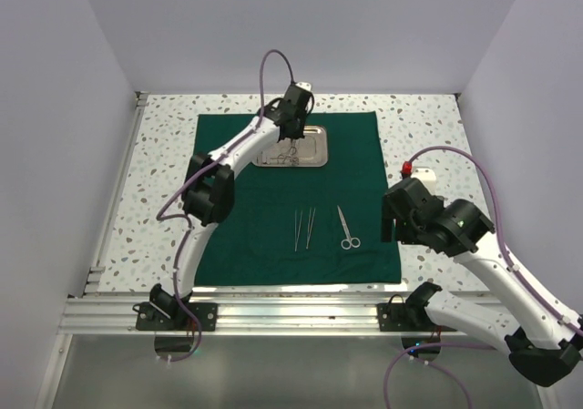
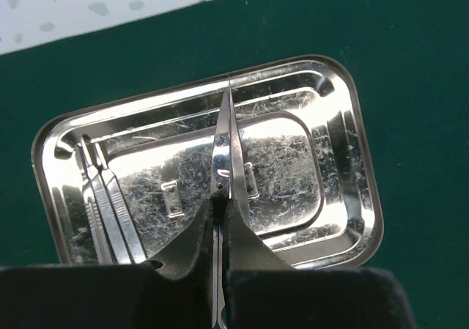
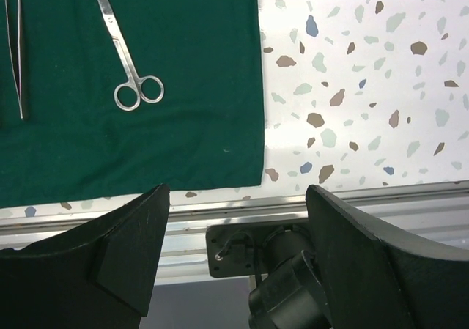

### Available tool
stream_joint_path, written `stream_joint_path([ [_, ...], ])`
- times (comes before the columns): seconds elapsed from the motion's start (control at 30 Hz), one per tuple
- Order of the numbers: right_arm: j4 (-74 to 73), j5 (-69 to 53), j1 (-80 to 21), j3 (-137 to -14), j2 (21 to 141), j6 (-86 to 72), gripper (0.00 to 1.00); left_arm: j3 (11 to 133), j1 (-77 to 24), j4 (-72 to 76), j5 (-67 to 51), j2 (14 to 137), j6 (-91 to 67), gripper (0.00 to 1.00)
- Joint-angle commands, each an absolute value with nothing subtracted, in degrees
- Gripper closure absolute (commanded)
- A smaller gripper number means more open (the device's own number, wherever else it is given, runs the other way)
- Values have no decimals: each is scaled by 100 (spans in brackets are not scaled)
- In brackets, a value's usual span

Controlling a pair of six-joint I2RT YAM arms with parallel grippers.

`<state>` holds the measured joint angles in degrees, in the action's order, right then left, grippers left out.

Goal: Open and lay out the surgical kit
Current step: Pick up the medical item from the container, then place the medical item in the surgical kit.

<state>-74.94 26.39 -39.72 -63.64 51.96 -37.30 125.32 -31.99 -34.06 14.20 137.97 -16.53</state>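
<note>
Right wrist cam: the two dark fingers (image 3: pixel 124 263) sit wide apart at the bottom with nothing between them. Up top left there's a green cloth (image 3: pixel 161 138) with a pair of scissors (image 3: pixel 124 58) lying flat, rings toward the camera. Tweezers (image 3: pixel 16 43) lie just inside the left edge. Speckled tabletop (image 3: pixel 366 87) on the right, and a metal rail (image 3: pixel 410 201) runs just below the cloth's corner.
</note>
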Motion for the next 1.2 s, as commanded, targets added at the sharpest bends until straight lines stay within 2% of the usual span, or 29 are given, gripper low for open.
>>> stream_joint_path([
  [0.0, -7339, 2690, -3955, -6460, 5124, -3727, 21, 12744, -3120, -3419, 1450, 13052, -1915, 100],
  [0.17, -7321, 2672, -3955, -6469, 5063, -3726, 21, 12525, -3129, -3507, 1187, 12710, -2442, 100],
  [0.27, -7374, 2821, -3955, -6556, 4992, -3753, 22, 11536, -3321, -3376, 1116, 12271, -3371, 100],
  [0.43, -7532, 3102, -3964, -6986, 4940, -3867, 22, 10407, -4418, -3216, 2063, 11576, -4375, 100],
  [0.5, -7576, 3155, -3955, -7092, 4957, -3893, 22, 10162, -4718, -3304, 2083, 11558, -4892, 100],
  [0.73, -7725, 3041, -3955, -7058, 4834, -3972, 22, 10178, -5782, -3366, 1978, 12084, -5326, 100],
  [1.17, -7822, 3032, -3964, -6829, 4579, -4034, 23, 10203, -6029, -3226, 1187, 12507, -5581, 100],
])
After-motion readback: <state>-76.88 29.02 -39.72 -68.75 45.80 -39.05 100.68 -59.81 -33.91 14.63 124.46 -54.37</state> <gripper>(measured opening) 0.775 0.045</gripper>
